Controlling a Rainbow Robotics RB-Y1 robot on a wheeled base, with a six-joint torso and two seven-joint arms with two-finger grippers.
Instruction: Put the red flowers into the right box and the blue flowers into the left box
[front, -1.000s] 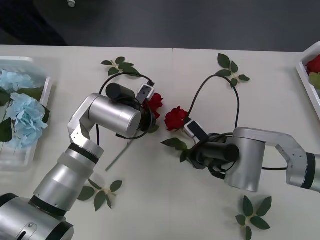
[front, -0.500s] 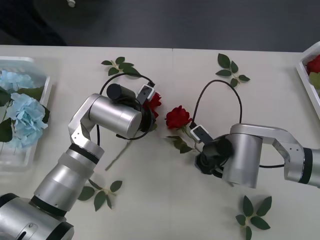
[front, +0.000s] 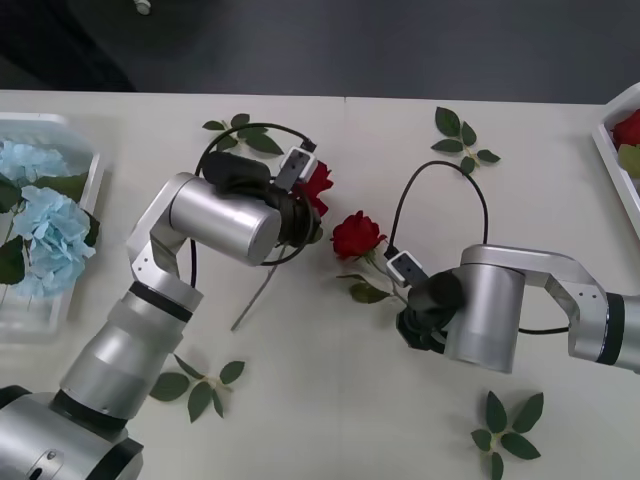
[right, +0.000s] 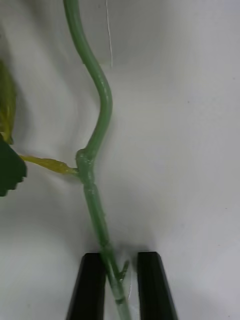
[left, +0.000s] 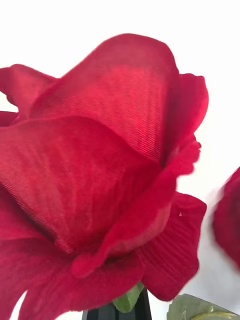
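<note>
My right gripper (right: 120, 285) is closing on a rose stem (right: 97, 200) low on the table; my left gripper (left: 120, 312) pinches another red rose (front: 317, 186) under its bloom. Thin stems could slip or snag. The right box (front: 607, 150) sits far right, across open tabletop.

Setting: robot test lab or workroom. Evidence: plain pale table (front: 560, 120) with a centre seam, dark bare floor (front: 400, 45) across the top of the frame, no household furnishings.
</note>
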